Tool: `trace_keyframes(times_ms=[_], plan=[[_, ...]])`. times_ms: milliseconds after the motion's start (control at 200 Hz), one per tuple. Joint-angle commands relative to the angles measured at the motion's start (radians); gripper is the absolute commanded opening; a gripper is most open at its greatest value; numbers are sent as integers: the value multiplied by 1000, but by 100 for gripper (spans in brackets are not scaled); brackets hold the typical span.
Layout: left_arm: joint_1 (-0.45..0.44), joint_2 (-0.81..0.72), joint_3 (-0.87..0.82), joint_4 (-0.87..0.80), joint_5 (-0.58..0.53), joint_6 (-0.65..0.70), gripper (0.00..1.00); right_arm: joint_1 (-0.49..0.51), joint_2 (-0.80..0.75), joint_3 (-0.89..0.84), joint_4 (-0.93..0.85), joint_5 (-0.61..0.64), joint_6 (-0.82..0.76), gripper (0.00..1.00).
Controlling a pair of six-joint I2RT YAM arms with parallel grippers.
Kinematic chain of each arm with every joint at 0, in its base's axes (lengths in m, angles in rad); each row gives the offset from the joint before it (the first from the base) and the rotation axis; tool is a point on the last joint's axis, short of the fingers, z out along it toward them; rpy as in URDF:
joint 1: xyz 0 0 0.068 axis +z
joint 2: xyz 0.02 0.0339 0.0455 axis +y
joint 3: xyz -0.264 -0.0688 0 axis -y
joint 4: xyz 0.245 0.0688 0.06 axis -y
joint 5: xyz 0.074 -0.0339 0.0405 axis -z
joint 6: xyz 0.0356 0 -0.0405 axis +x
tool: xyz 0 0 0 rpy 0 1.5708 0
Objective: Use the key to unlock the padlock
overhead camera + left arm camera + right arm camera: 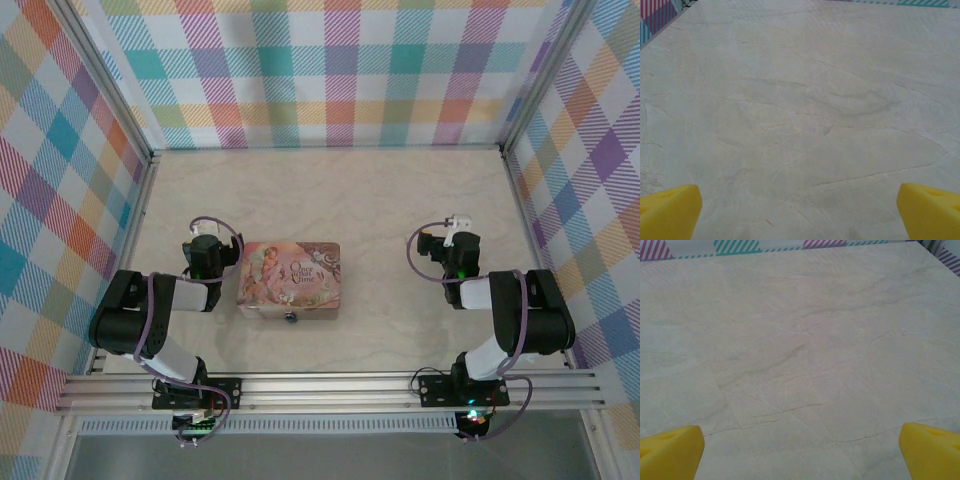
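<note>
A tiny dark padlock (290, 317) hangs at the middle of the near edge of the pink illustrated tin (290, 278), which lies flat at the table's centre. I cannot make out the key. My left gripper (206, 240) stands just left of the tin, pointing away from the bases. In the left wrist view it (800, 212) is open, its yellow fingertips (670, 210) wide apart over bare table. My right gripper (452, 238) is well to the right of the tin. The right wrist view shows it (800, 452) open too, with nothing between its fingertips (930, 447).
The marble-patterned table (350, 190) is walled by plaid panels at the back (330, 70), left and right. An aluminium rail (330, 390) carrying both arm bases runs along the near edge. Open tabletop lies beyond both grippers.
</note>
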Motion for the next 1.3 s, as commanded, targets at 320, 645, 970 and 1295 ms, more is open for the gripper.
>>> trace_keyframes(times_ms=[320,645,970,1295], plan=[[12,-21,14,3,4,5,100,1,-33,25,-4,13,11,100],[12,-259,160,-394,-30,-27,100,26,-98,46,-88,30,-21,100],[43,-427,345,-892,8,-456,100,25,-467,261,-712,-169,411,100],[48,-500,401,-1262,397,-516,100,43,-603,229,-729,-576,649,97]])
